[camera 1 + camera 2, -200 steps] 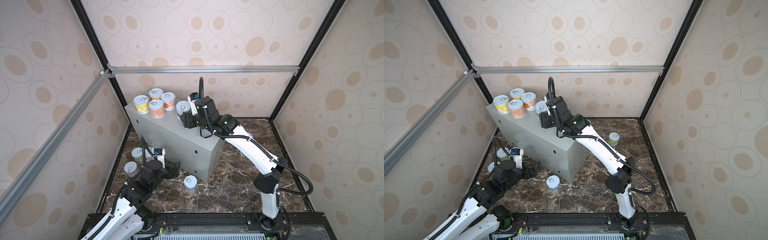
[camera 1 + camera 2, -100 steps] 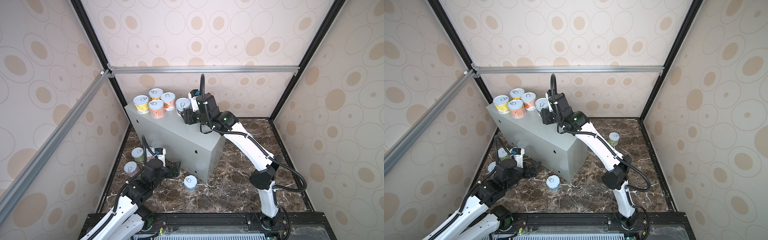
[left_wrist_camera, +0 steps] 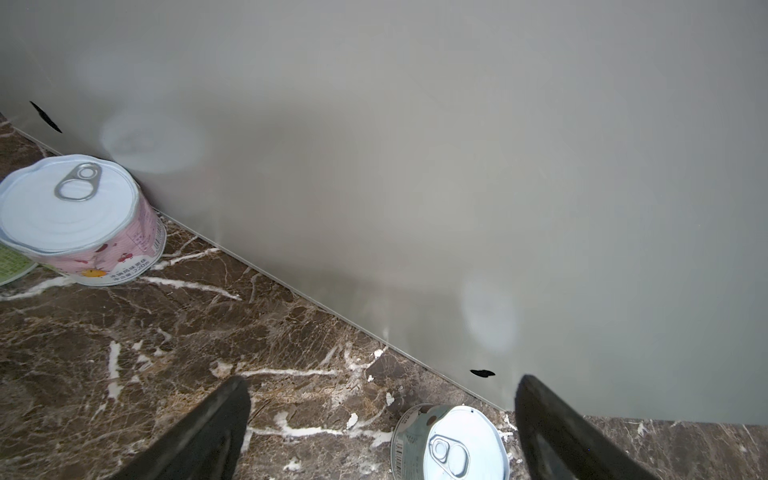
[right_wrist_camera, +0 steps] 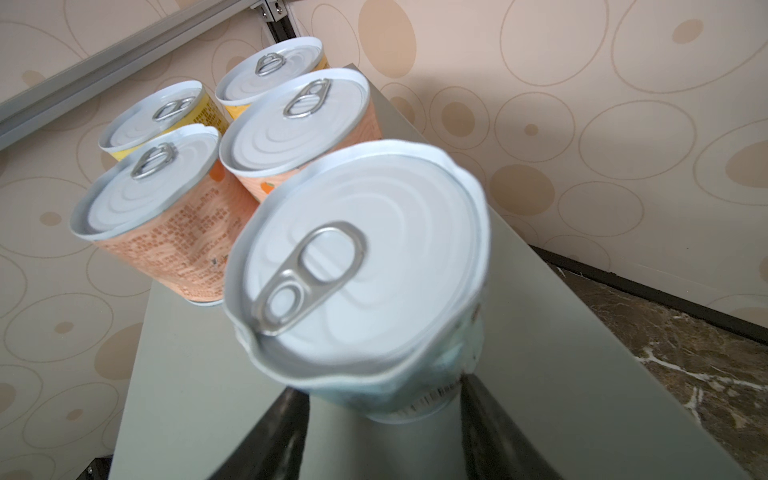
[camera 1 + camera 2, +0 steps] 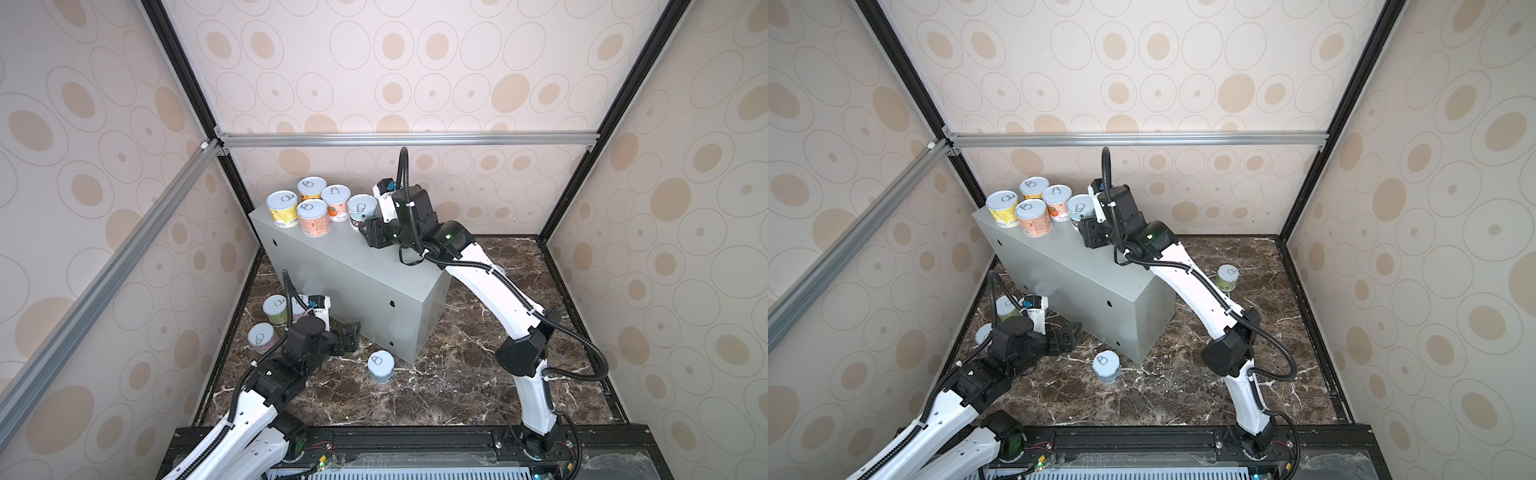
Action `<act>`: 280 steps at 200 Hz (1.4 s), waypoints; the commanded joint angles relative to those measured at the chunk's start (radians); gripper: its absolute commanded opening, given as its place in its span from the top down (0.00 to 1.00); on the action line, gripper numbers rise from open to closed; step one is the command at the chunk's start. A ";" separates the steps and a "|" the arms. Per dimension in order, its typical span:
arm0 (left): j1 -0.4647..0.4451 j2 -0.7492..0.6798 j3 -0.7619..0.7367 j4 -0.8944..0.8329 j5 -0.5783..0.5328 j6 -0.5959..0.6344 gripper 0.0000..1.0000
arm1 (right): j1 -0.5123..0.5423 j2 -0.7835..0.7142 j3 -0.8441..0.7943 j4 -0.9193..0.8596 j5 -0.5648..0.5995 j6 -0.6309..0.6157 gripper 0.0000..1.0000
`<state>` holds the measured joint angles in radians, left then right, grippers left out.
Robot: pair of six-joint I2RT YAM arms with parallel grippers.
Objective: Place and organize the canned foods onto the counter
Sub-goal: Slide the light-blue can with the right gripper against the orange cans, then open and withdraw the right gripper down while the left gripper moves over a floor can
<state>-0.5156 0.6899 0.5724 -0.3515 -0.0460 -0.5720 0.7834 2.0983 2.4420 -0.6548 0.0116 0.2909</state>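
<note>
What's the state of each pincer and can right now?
Right pincer: shut on blue can.
Blue can: upright at counter top, lid rim dented.
Four counter cans: upright, clustered.
Left pincer: open, empty.
Floor cans: upright, not yet on counter.

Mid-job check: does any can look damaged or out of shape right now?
Yes. The blue can held in the right pincer, on the counter, has a buckled, wavy rim and a creased wall, unlike the round-rimmed peach can next to it. The pink can on the marble floor has a wavy rim too.
</note>
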 commanded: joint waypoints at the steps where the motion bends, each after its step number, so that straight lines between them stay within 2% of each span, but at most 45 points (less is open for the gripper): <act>1: 0.009 0.000 0.001 0.020 0.001 0.014 0.01 | -0.004 0.029 0.022 0.000 -0.025 -0.012 0.40; 100: 0.009 -0.029 -0.016 0.048 0.046 0.032 0.01 | -0.004 -0.053 -0.008 -0.031 -0.019 -0.023 0.27; 149: 0.010 0.003 0.030 -0.005 0.027 0.026 0.01 | -0.003 -0.200 -0.171 0.006 -0.020 -0.033 0.21; 189: -0.006 0.014 0.036 -0.004 0.085 0.019 0.01 | -0.004 -0.350 -0.332 0.021 -0.009 -0.038 0.14; 214: -0.077 0.032 0.036 -0.003 0.059 -0.005 0.01 | -0.004 -0.458 -0.453 0.045 0.006 -0.043 0.07; 280: -0.361 0.086 0.018 -0.002 -0.139 -0.115 0.01 | -0.010 -0.721 -0.725 0.036 0.081 -0.059 0.00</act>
<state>-0.8059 0.7609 0.5655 -0.3389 -0.0872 -0.6258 0.7826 1.4513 1.7756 -0.6132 0.0463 0.2497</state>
